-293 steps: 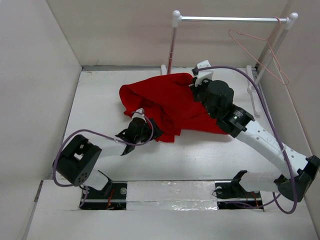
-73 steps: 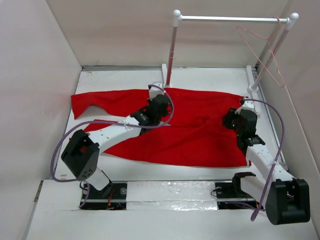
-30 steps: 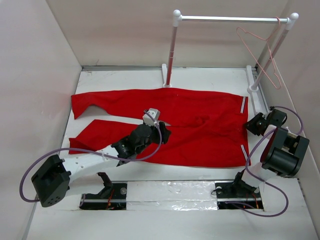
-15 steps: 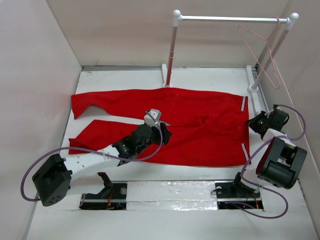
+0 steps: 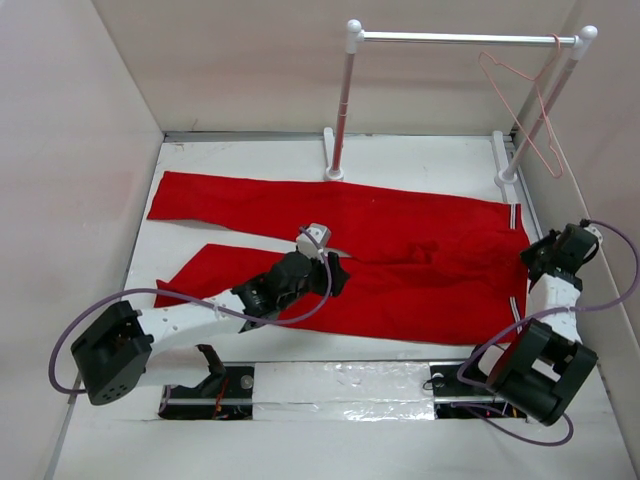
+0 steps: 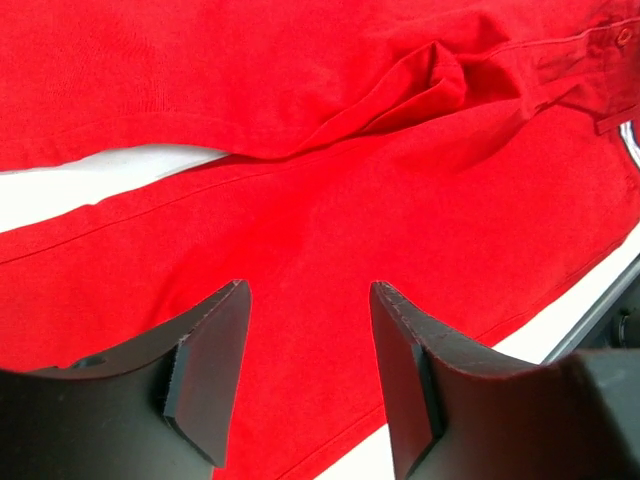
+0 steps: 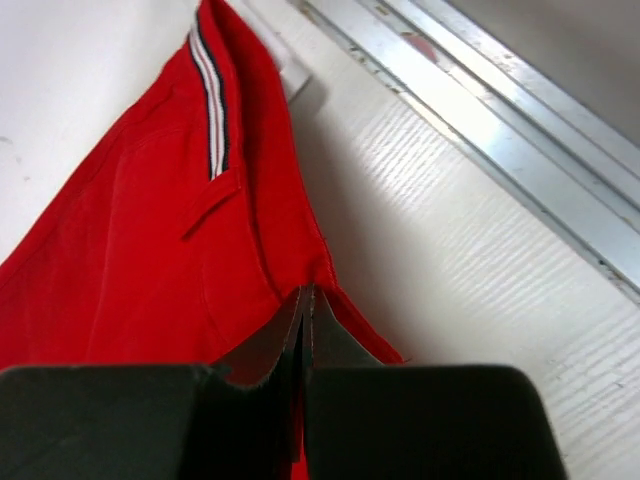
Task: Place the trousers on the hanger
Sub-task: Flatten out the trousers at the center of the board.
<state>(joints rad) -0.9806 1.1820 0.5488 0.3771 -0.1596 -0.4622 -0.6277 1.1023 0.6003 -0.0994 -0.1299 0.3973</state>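
Note:
The red trousers (image 5: 400, 250) lie spread flat across the table, legs to the left and waistband to the right. My right gripper (image 5: 533, 258) is at the waistband's right edge. In the right wrist view its fingers (image 7: 308, 292) are shut on a pinch of that red edge, below the striped band (image 7: 210, 110). My left gripper (image 5: 335, 272) hovers over the middle of the trousers (image 6: 330, 200); it stands open (image 6: 308, 300) with only cloth below it and nothing between its fingers. The pinkish wire hanger (image 5: 530, 110) hangs from the right end of the rack's bar.
A white-posted rack (image 5: 340, 100) with a metal bar (image 5: 460, 38) stands at the back of the table. A metal rail (image 7: 480, 110) runs close to the right gripper. Side walls close in the table left and right.
The right gripper closed on the waistband edge and moved right, dragging the trousers rightward and a little toward the front. The left gripper stayed open, shifting slightly right.

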